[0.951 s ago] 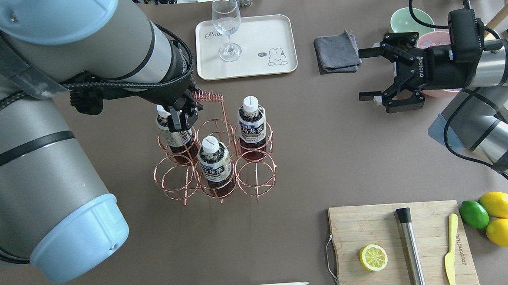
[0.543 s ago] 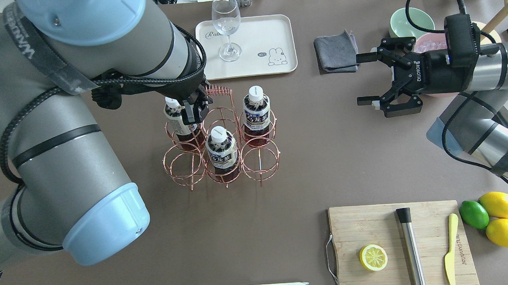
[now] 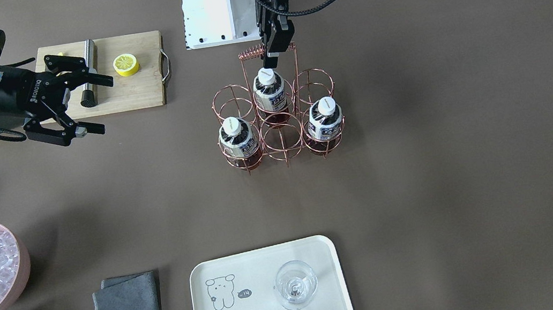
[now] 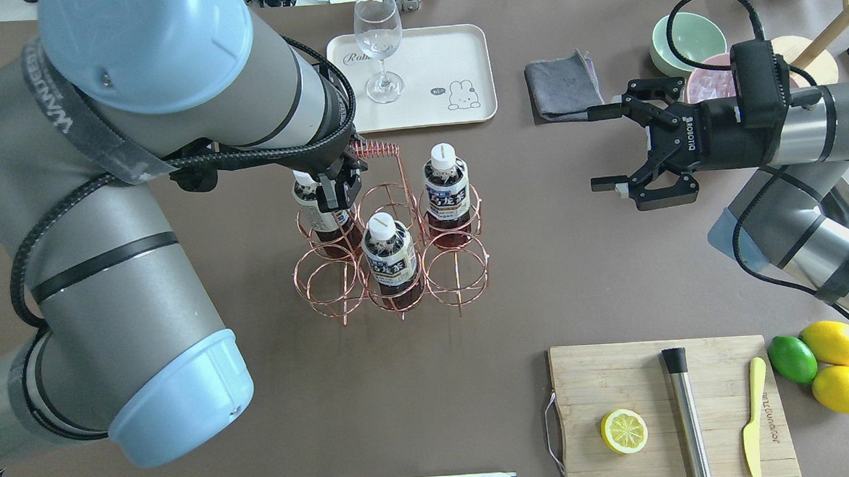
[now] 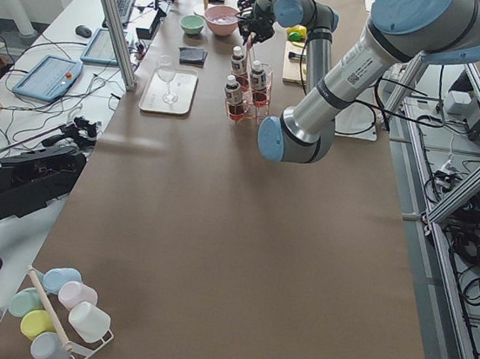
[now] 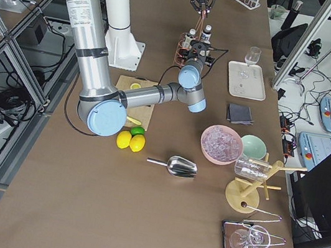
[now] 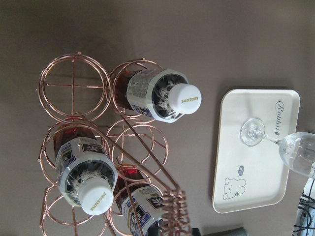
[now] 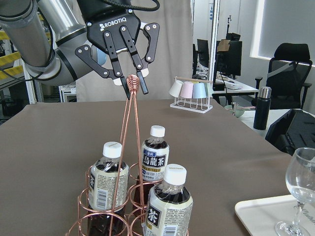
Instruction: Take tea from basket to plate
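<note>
Left gripper [image 8: 133, 85] is above the basket [image 4: 457, 264], jaws pressed together on the coiled handle [image 8: 132, 78]; from these views I cannot tell whether the basket's feet touch the counter [image 4: 260, 421]. The basket sits about mid-counter, just on the robot side of the plate [image 4: 429, 56]. It holds three tea bottles, all upright in their ring cells. First tea bottle [image 4: 314, 214]: far row, cell toward the counter's left end, partly hidden under the left gripper. Second tea bottle [image 4: 446, 190]: far row, cell toward the right end. Third tea bottle [image 4: 389, 258]: near row, middle cell. The other three cells hold nothing. The plate lies at the far edge, near the middle, and carries an upright wine glass [image 4: 379, 44] at its left end. Right gripper [image 4: 598, 148] hangs in the air toward the far right corner, jaws spread wide, holding nothing, well apart from the basket. A folded grey cloth [image 4: 562, 86] lies just beyond it at the far edge, with a green bowl [image 4: 686, 36] further toward the far right corner. A cutting board [image 4: 643, 380] is at the robot-side edge near the right corner, with a lemon half [image 4: 624, 431] on it.
</note>
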### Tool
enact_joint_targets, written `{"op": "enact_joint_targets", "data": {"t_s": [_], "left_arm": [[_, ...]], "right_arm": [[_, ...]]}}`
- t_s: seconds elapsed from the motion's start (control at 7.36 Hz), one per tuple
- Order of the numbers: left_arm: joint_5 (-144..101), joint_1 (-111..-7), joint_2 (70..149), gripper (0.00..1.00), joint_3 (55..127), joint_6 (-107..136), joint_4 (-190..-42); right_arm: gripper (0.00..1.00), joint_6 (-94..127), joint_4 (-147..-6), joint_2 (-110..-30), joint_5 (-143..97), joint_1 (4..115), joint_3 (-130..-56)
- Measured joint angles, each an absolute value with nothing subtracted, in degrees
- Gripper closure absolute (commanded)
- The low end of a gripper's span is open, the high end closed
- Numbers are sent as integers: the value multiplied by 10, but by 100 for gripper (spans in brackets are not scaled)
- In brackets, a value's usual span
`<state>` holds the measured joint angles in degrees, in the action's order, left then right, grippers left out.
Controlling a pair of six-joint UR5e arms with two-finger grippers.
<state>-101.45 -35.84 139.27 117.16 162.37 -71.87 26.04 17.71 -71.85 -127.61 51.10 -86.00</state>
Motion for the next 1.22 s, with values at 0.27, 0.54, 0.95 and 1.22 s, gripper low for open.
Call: {"op": "enact_joint_targets", "data": {"t_s": [0.27, 0.54, 0.95, 1.22], "left_arm": [[-1012, -353, 1385, 100, 1174, 1631, -722], [-1011, -347, 1376, 100, 1167, 1650, -754], [-1011, -345, 1360, 100, 1169, 1656, -773], [-1011, -344, 1359, 100, 1168, 1657, -774]], "right_arm": [[0, 261, 178, -720, -1277, 507, -860], [1, 261, 178, -723, -1275, 498, -860], [1, 263, 178, -720, -1243, 453, -860], [1, 262, 176, -709, -1206, 409, -860]]}}
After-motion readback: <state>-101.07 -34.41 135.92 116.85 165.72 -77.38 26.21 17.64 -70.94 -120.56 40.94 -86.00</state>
